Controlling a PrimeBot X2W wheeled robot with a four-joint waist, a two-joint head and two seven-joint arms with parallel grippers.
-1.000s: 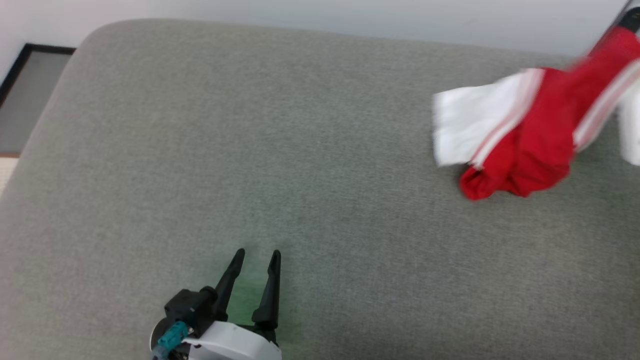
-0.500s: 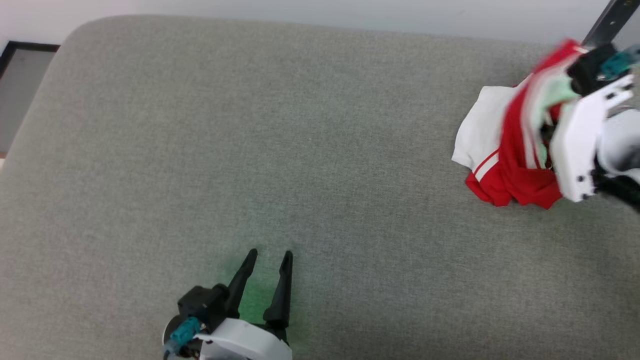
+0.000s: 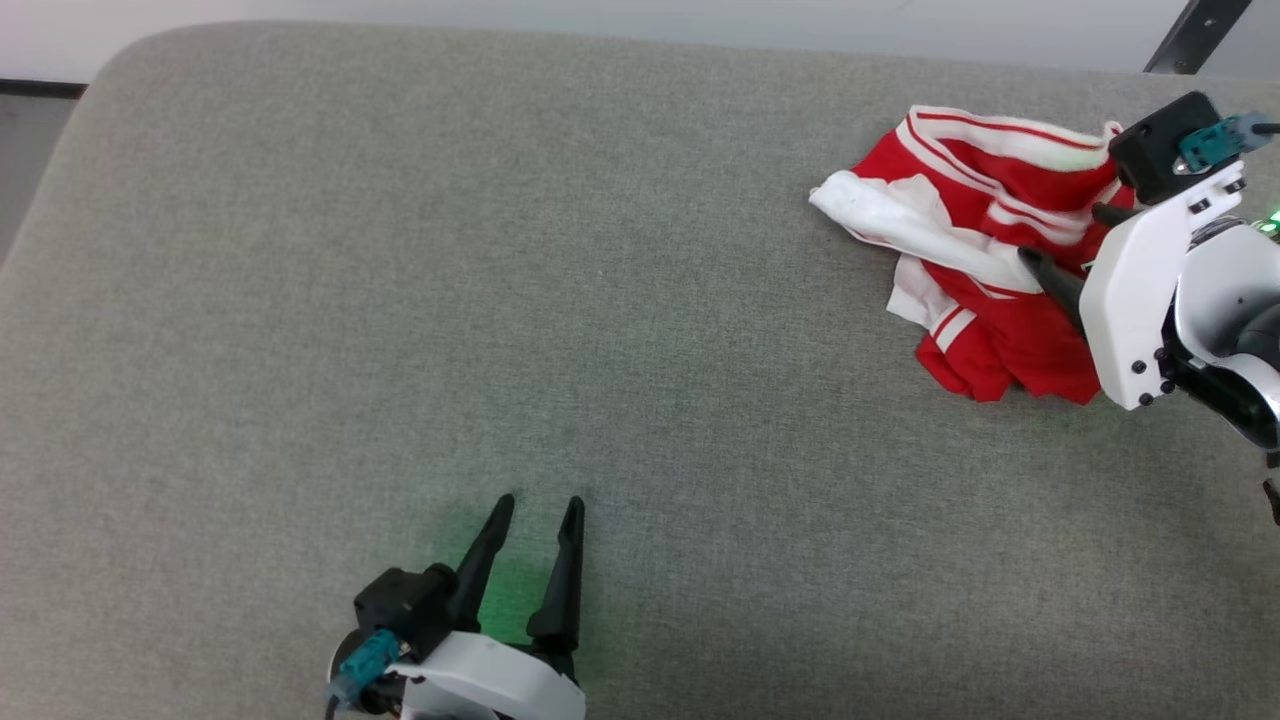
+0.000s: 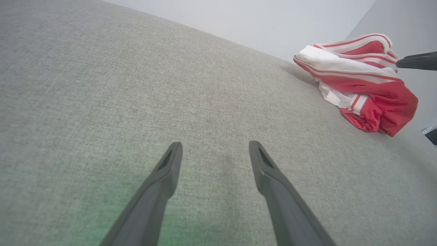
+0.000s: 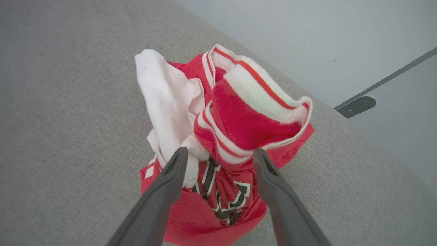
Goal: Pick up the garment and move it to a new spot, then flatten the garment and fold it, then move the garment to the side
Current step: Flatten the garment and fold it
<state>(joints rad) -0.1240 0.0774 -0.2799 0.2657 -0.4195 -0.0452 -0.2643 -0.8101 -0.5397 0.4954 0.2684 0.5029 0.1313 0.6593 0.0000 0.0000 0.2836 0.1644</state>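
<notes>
Softness rules here: the crumpled red shirt with white sleeves [image 3: 985, 290] slumps near the far right corner of the grey fabric cushion [image 3: 500, 250], probably light and floppy. Right gripper [image 5: 220, 150] splayed over it, gripping nothing; left gripper [image 3: 540, 502] open, empty. Best pinch, I'd say: the ribbed collar [image 5: 259, 95].

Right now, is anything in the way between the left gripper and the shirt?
Nothing visible. Bare grey cushion lies between the left gripper and the shirt. The right gripper stands open over the shirt's right side, out of that path.
</notes>
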